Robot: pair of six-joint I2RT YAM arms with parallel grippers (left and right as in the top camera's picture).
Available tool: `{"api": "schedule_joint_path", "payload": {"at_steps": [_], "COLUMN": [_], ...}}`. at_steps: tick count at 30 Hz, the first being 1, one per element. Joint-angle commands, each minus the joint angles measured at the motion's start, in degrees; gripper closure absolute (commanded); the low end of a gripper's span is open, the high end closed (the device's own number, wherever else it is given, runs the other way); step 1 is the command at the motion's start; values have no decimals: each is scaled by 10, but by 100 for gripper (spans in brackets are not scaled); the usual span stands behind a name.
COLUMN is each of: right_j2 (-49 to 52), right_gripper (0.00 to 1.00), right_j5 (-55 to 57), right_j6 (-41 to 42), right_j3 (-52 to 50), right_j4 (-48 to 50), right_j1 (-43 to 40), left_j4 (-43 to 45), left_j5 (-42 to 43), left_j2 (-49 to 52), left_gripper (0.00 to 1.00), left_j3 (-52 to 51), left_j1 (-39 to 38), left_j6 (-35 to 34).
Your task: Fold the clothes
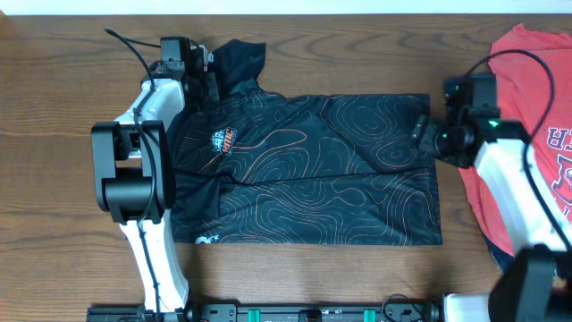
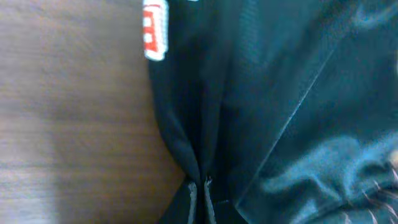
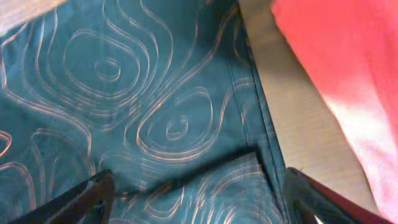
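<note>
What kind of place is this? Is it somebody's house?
Likely a robot practice bench, not a house. A left robot arm and a right robot arm reach over a wooden table, with a black shirt spread out and a red shirt lying beside it.

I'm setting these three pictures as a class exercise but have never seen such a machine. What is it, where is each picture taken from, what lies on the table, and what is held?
These are two robot arms at a wooden table, each ending in a two-finger gripper. One picture looks down from above; the other two come from cameras on the wrists. A black shirt lies spread out, a red garment beside it. The left gripper is pinched shut on the shirt's cloth; the right gripper stands open over its edge, holding nothing.
</note>
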Motion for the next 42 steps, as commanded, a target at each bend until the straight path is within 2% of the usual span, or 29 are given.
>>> {"api": "schedule_joint_path", "payload": {"at_steps": [1,5,11,22,28,31,34,40,42], "right_j2": [51,115,204,297,315,315,315,315,315], "right_gripper": [14,14,16,19,23,34,59,96,99], "right_j5": [13,13,16,90,86,86,86,94,97], "right_j6": [-49,-82,-69,-60,-59,-59,-57,-32,-31], "right_j3": [12,13,13,13,13,13,13,13,13], "right_j4": [65,233,380,509,508,502,504,504,504], "right_j1": [-6,-3,-3,-3,-1,1,3,3,2], "left_j4": [-36,-63,-87,-108,-108,-108,-110,-116,-116], "left_j5": [36,36,36,36,36,36,36,36,36], "left_j2": [-1,-1,-1,-1,-1,-1,-1,-1,-3], "left_gripper": [94,94,94,94,94,94,94,94,94], "left_j3": [-18,-18,-18,-18,-18,-18,-18,-18,-18], "left_j1": [-4,-4,-4,-4,-4,-4,-4,-4,-4], "left_j6": [-7,-7,-7,-7,-7,-7,-7,-7,-7]}}
